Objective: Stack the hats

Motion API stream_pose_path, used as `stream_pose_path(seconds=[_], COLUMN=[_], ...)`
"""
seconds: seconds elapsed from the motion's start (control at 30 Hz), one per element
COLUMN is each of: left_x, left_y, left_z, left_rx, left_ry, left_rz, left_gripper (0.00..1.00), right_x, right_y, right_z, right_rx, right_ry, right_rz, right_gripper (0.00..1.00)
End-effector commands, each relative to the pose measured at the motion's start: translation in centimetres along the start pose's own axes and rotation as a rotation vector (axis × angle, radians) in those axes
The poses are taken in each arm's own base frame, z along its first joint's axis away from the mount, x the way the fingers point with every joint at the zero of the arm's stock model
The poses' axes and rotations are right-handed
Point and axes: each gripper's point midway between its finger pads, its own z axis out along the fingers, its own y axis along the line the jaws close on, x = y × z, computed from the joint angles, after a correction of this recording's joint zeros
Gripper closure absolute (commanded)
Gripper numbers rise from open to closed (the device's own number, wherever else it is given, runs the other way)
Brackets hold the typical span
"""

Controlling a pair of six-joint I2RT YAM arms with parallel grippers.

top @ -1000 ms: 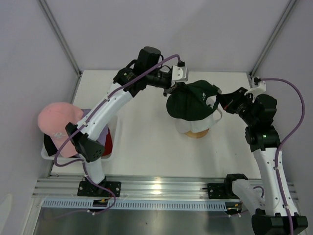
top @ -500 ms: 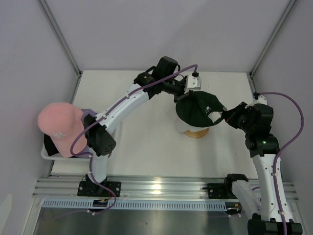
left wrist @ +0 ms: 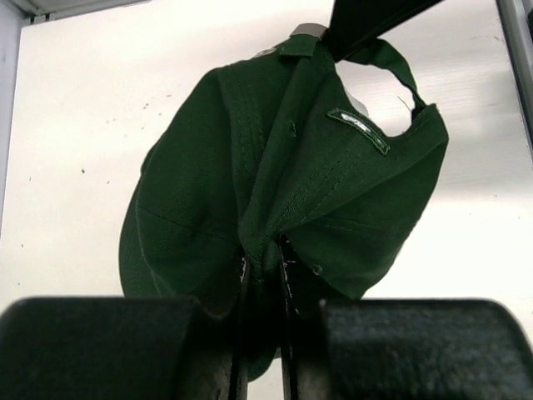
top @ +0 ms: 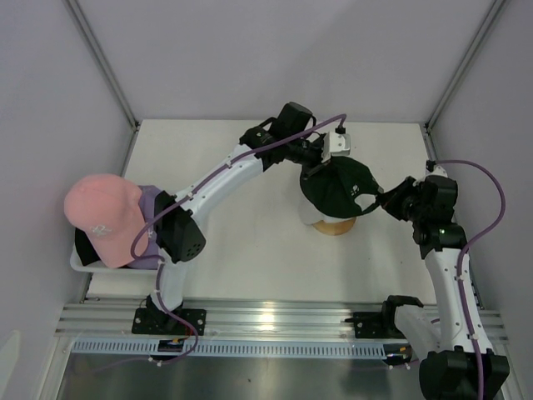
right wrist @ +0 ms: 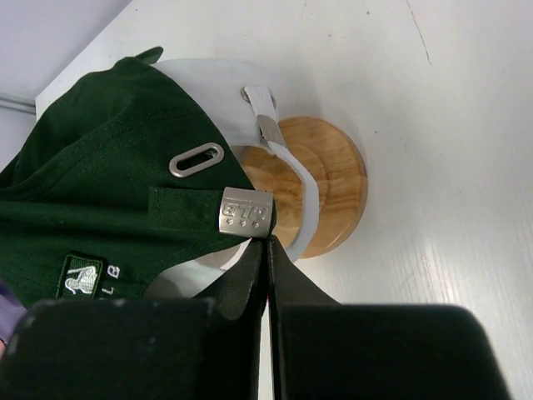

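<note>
— Where's the green cap [top: 340,185]?
— A little right of centre on the table [top: 250,250], held over the white cap [top: 311,216] on the stand [right wrist: 333,171].
— Left gripper [left wrist: 264,265]?
— Nearly closed, pinching a fold of the crown at the cap's 11 o'clock.
— Right gripper [right wrist: 266,250]?
— Clamped tight on the back strap, at the cap's 3 o'clock.
— Pink cap [top: 102,212]?
— Table's 9 o'clock edge.

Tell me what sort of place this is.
Probably a lab robot cell: left arm and right arm bolted to an aluminium rail at a white table, blank walls around, a dark green cap held over a wooden stand.
</note>
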Motion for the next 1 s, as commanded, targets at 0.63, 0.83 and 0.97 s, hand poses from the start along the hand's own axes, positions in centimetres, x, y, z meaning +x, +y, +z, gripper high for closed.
stream_pose_path(seconds=[0.63,0.83,0.97], left_x=[-9.0,-6.5,-4.0], left_y=[-0.4,-0.1,0.4], left_z=[-8.6,-6.4,-5.5], left_rx=[-0.203,-0.228,-0.234], left_ry=[-0.129,-0.047,0.032], left_rz=[-0.471,-0.435,-0.339], left_gripper=[0.82,0.64,0.53], right_x=[-5.6,-5.6,-5.3], right_y=[3.1,3.2,2.9], right_z=[0.7,0.9,1.2], right_rx=[-0.069,-0.077,-0.074], right_ry=[-0.051,-0.041,-0.031], right_rz=[-0.017,-0.034,-0.037], right_gripper=[1.0,0.99,0.98])
